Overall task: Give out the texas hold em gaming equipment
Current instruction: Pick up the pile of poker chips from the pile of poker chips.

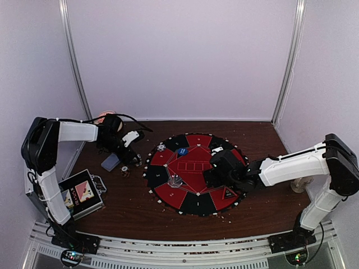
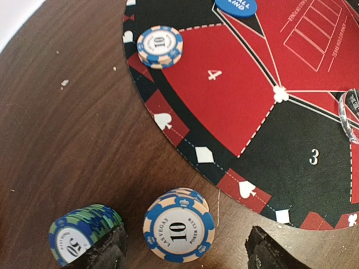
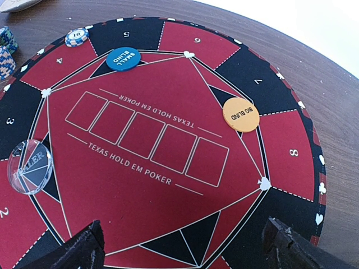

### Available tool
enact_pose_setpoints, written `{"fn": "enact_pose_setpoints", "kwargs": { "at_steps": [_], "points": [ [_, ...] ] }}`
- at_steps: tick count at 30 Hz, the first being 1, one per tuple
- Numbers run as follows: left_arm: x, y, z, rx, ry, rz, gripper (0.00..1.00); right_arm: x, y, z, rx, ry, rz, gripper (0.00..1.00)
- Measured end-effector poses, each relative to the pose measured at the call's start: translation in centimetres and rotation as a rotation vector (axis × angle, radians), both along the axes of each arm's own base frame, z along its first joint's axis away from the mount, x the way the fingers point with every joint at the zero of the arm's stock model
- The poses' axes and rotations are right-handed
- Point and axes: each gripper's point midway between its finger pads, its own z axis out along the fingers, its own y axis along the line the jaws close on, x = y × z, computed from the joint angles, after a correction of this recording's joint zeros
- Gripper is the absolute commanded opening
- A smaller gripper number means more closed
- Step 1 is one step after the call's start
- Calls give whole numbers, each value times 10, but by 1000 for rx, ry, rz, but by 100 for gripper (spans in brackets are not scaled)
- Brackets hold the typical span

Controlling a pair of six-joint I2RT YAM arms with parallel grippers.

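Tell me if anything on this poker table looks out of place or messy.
The green-and-blue chip stack, on the table near the mat, stands upright with its chips neatly stacked. Small white specks litter the wood, though.

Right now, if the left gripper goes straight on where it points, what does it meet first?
Probably the blue-and-cream 10 chip stack between the left gripper's jaws, then the wooden table; depth unclear.

Chip stacks (image 2: 178, 231) left of mat (image 2: 235, 112) (lone chip (image 2: 160, 46) on it).
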Motion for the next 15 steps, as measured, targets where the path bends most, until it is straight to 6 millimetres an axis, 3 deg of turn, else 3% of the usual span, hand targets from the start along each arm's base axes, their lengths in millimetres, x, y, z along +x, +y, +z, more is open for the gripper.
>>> {"fn": "enact_pose_setpoints", "kwargs": {
  "at_steps": [15],
  "points": [
    [0,2,-9,14,15,4,63,0,0,0,0,0,0,100]
  ]
}}
